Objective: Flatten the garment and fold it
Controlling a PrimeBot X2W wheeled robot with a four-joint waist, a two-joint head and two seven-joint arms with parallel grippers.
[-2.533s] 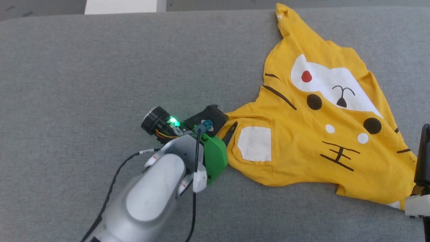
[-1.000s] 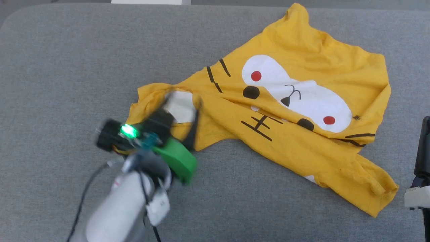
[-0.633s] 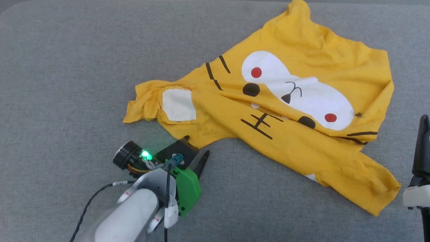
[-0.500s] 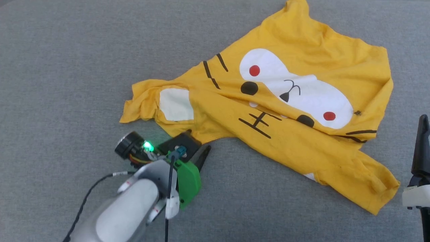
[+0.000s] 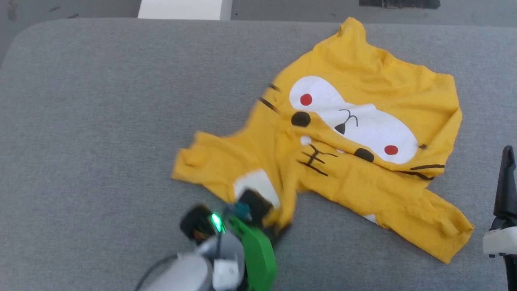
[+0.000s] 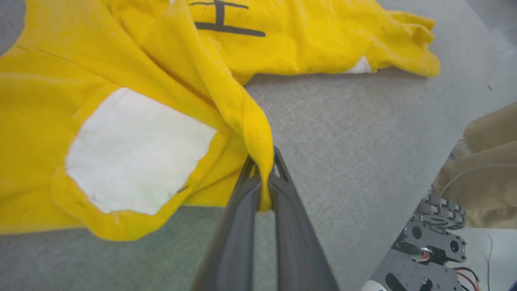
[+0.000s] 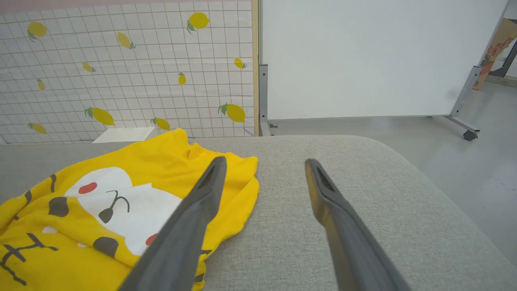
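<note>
Bearing the garment (image 5: 363, 76), a grey table (image 5: 101, 121) fronts lemon-print tiles (image 7: 121, 60).

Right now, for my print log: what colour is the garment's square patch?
White patch on the yellow garment; left wrist view shows it best.

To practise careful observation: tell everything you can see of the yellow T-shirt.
The garment is a bright yellow short-sleeved T-shirt of soft, thin-looking cloth, printed with a tiger face: white muzzle, red dots, black eyes, whisker stripes. It lies crumpled, print up, on the grey padded surface. The left hand pinches a fold of its edge beside a white patch.
</note>
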